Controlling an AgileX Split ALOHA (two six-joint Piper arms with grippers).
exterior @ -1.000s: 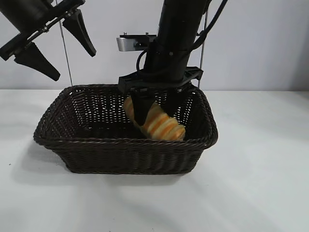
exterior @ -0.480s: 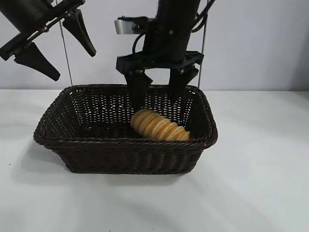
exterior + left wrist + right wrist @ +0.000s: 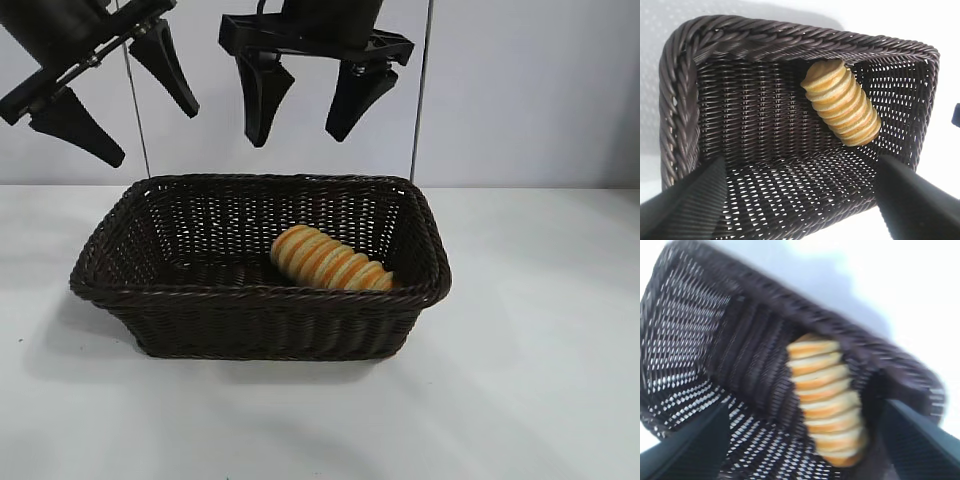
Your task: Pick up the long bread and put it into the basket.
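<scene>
The long bread (image 3: 330, 260), pale yellow with orange-brown ridges, lies on the floor of the dark-brown wicker basket (image 3: 260, 292), towards its right side. It also shows in the left wrist view (image 3: 842, 102) and in the right wrist view (image 3: 826, 397). My right gripper (image 3: 305, 125) hangs open and empty well above the basket's back rim, clear of the bread. My left gripper (image 3: 150, 125) is open and empty, high at the upper left, above the basket's left end.
The basket stands in the middle of a white table (image 3: 540, 380). A pale wall runs behind. Two thin vertical rods (image 3: 418, 90) stand behind the basket.
My right gripper let go of the bread, which settled flat on the basket floor, then rose straight up out of the basket with open jaws. The left arm has not moved.
</scene>
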